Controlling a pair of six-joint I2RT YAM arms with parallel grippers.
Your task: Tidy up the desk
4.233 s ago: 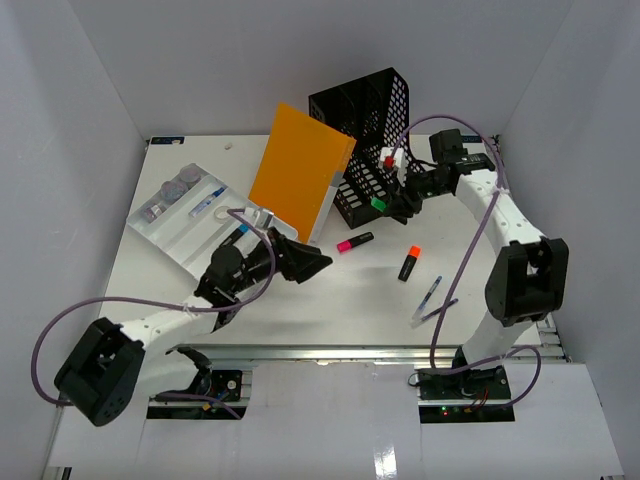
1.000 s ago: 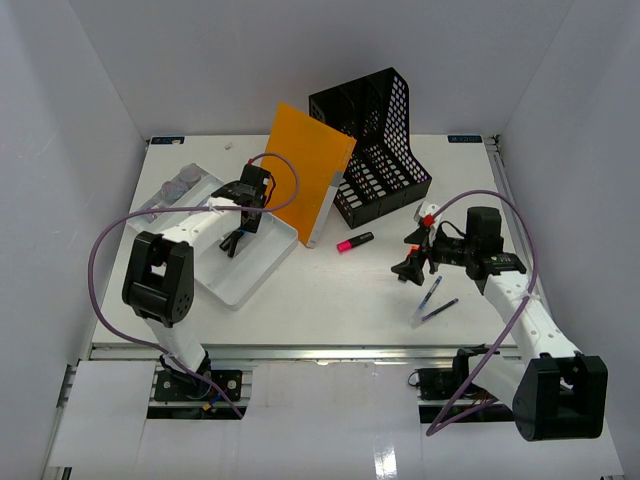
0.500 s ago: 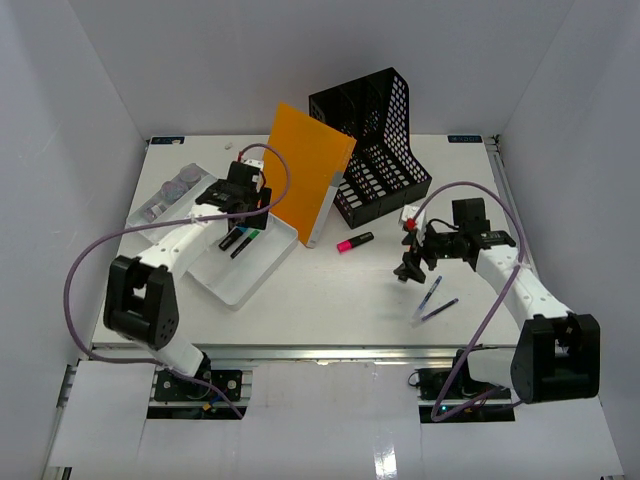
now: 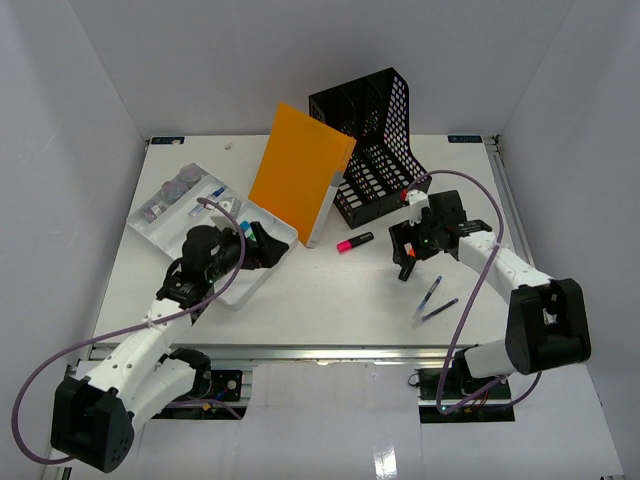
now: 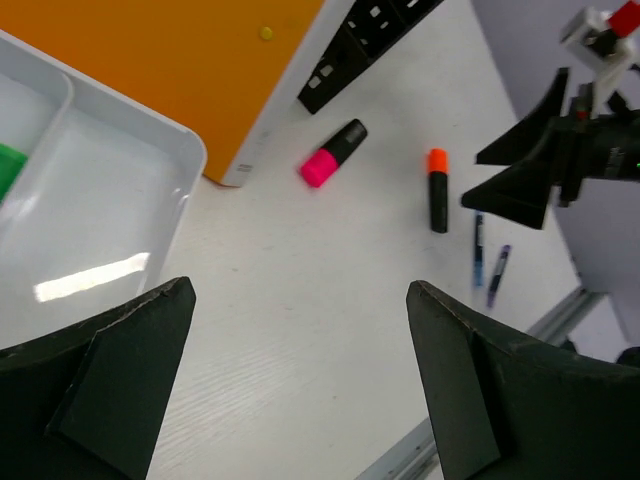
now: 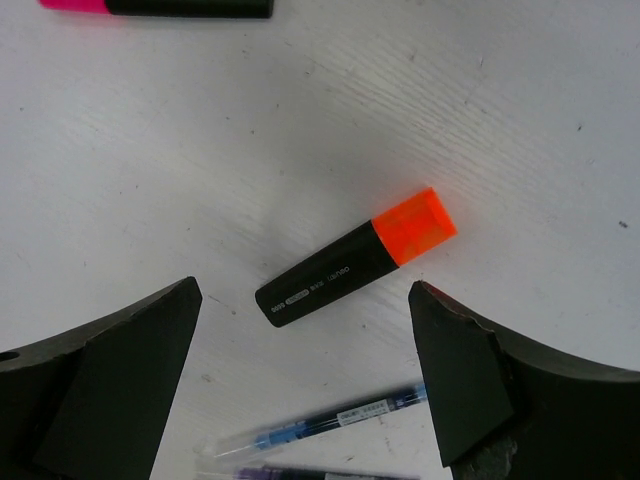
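Note:
The white desk [image 4: 330, 300] holds a pink highlighter [image 4: 354, 242] and an orange-capped highlighter [image 6: 355, 258] near its middle. A blue pen [image 6: 320, 420] and a purple pen [image 4: 440, 310] lie nearer the front. My right gripper [image 6: 300, 290] hovers open directly over the orange highlighter, its fingers on either side and clear of it. My left gripper [image 5: 298, 290] is open and empty above bare desk beside the right corner of the white tray [image 5: 90, 200]. A green highlighter [image 5: 8, 168] lies in that tray.
An orange folder [image 4: 300, 170] leans against a black mesh file holder [image 4: 375, 140] at the back. The tray [image 4: 170, 225] on the left also holds small items in its far compartments. The metal rail [image 4: 330, 352] runs along the front edge.
My left gripper opened, left the highlighter in the tray and pulled back toward the tray's right corner. My right gripper shifted a little left and back, over the orange highlighter.

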